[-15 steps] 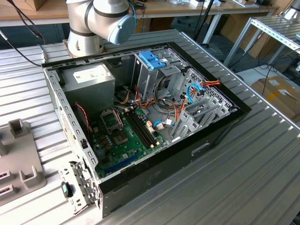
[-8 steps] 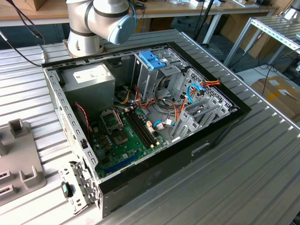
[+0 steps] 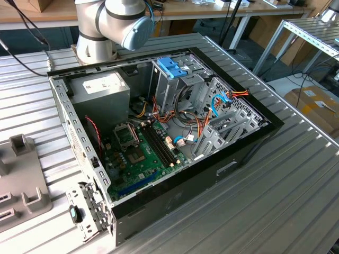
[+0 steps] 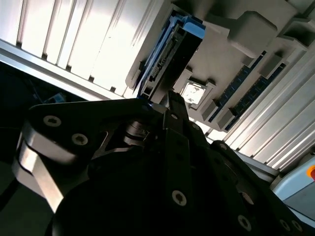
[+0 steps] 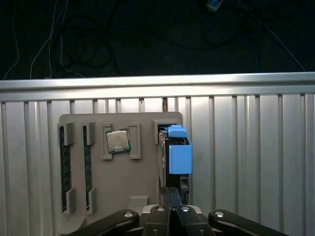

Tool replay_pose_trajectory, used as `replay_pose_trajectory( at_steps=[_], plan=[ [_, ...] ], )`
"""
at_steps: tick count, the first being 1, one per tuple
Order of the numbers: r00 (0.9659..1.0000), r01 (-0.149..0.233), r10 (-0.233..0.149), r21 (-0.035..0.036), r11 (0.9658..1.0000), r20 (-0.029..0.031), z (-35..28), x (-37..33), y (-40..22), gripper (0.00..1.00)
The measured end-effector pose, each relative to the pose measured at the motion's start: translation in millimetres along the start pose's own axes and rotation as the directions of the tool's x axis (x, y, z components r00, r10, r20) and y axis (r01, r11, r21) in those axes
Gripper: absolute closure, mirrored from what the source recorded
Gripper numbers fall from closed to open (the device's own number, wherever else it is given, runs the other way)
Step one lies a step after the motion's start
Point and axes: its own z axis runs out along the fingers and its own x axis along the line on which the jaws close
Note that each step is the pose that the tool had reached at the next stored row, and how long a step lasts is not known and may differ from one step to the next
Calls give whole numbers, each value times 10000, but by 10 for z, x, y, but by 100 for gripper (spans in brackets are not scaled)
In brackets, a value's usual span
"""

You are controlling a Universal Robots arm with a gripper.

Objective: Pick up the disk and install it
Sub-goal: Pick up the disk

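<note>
The disk (image 5: 177,152) stands on edge in a slot of a grey holder tray (image 5: 142,172), its light-blue carrier rail and tab facing the camera. The second wrist view has the disk (image 4: 172,49) running away from the fingers in the same tray (image 4: 231,54). My gripper (image 5: 170,196) is at the disk's near end. Its two fingers are pressed together with no gap and nothing between them. In the second wrist view the gripper (image 4: 167,101) lies close beside the disk's end connector. Whether it touches the disk I cannot tell.
The tray also holds a processor chip (image 5: 118,141) and two memory sticks (image 5: 62,167). It lies on a ribbed metal table (image 5: 246,147). In the exterior view an open computer case (image 3: 159,132) with a blue-topped drive cage (image 3: 172,67) sits mid-table, the arm's base (image 3: 95,37) behind it.
</note>
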Motion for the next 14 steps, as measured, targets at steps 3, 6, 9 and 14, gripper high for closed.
replay_pose_trajectory(
  at_steps=[3, 6, 9, 14],
  plan=[
    [10000, -64, 64, 0, 10000, 0, 34, -21, -4, 89],
    [9999, -107, 107, -2, 9999, 0, 72, -41, -6, 89],
    [9999, -109, 109, -4, 9999, -2, 73, -41, -6, 89],
    [9999, -109, 109, -4, 9999, -2, 84, -44, -6, 89]
  ],
)
